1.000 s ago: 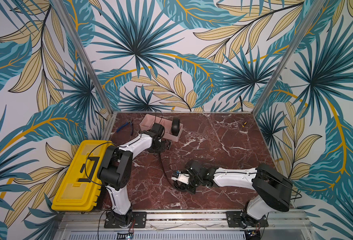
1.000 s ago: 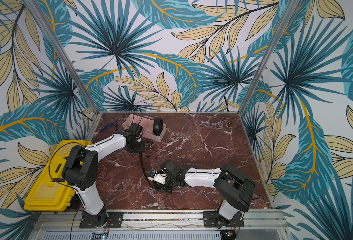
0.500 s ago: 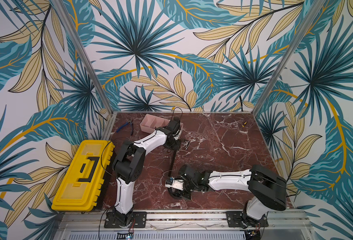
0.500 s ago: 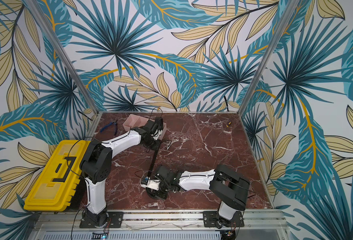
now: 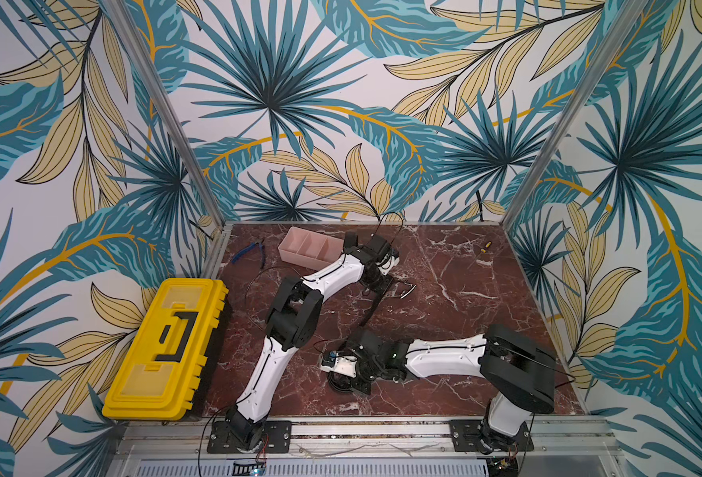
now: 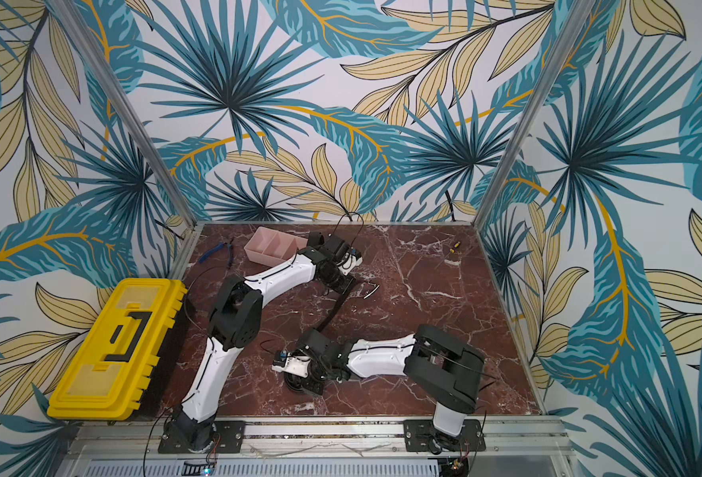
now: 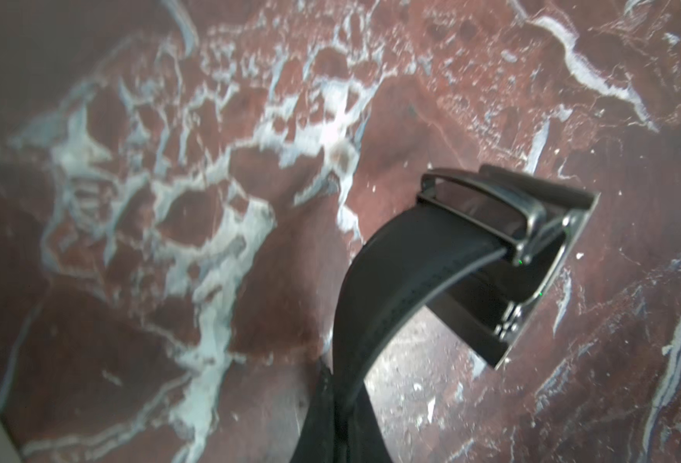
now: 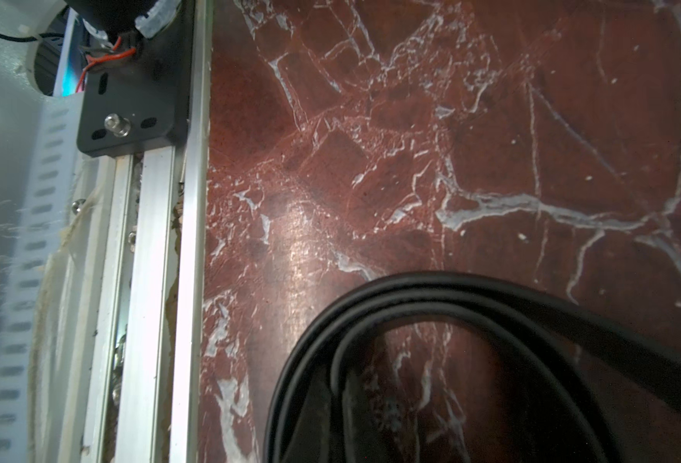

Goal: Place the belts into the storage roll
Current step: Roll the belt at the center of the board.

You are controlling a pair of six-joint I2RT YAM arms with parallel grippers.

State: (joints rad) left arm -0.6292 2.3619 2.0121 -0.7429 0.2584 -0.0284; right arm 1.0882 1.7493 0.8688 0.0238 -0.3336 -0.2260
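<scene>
Belt (image 5: 370,307) is held between closed left tool (image 5: 380,285) and right tool (image 5: 347,382).

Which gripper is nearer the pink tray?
Left. The left gripper is just off one end of the pink tray; the right gripper is well away, toward the camera side.

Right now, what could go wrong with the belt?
1. The belt runs between the shut left gripper and the right gripper. Moving them apart could pull it loose or unwind the coil by the right one.
2. The buckle sticks out free past the left gripper and may snag the tray wall on the way in.
</scene>
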